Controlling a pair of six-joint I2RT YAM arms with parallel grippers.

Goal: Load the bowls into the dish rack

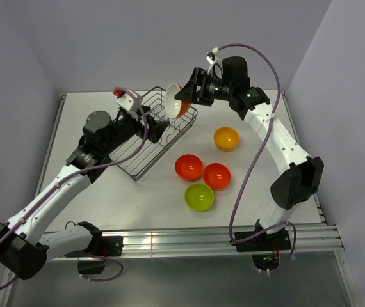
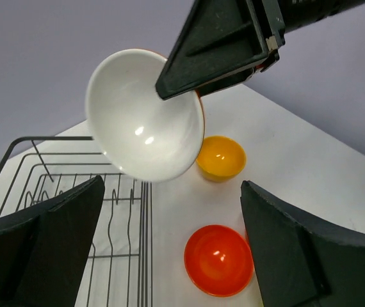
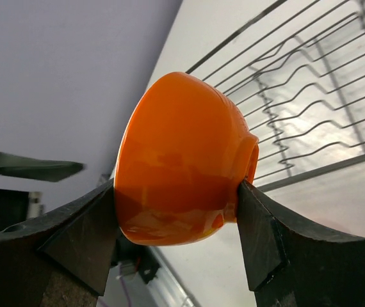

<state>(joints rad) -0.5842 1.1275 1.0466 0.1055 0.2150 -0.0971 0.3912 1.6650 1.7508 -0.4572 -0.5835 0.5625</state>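
Note:
My right gripper (image 1: 184, 97) is shut on the white-inside, orange-outside bowl (image 1: 173, 100) and holds it tilted on its side above the far right corner of the dark wire dish rack (image 1: 145, 152). In the right wrist view the fingers clamp the bowl's orange outside (image 3: 182, 160). In the left wrist view its white inside (image 2: 144, 118) faces the camera. My left gripper (image 1: 160, 130) is open and empty over the rack's right edge. On the table lie a yellow-orange bowl (image 1: 226, 138), two red-orange bowls (image 1: 188, 167) (image 1: 216, 175) and a lime green bowl (image 1: 199, 197).
The rack (image 2: 73, 192) holds no bowls; its wavy divider wires (image 3: 310, 96) show below the held bowl. The left wrist view shows the yellow-orange bowl (image 2: 221, 157) and a red-orange bowl (image 2: 219, 259) right of the rack. Grey walls close in behind and on both sides.

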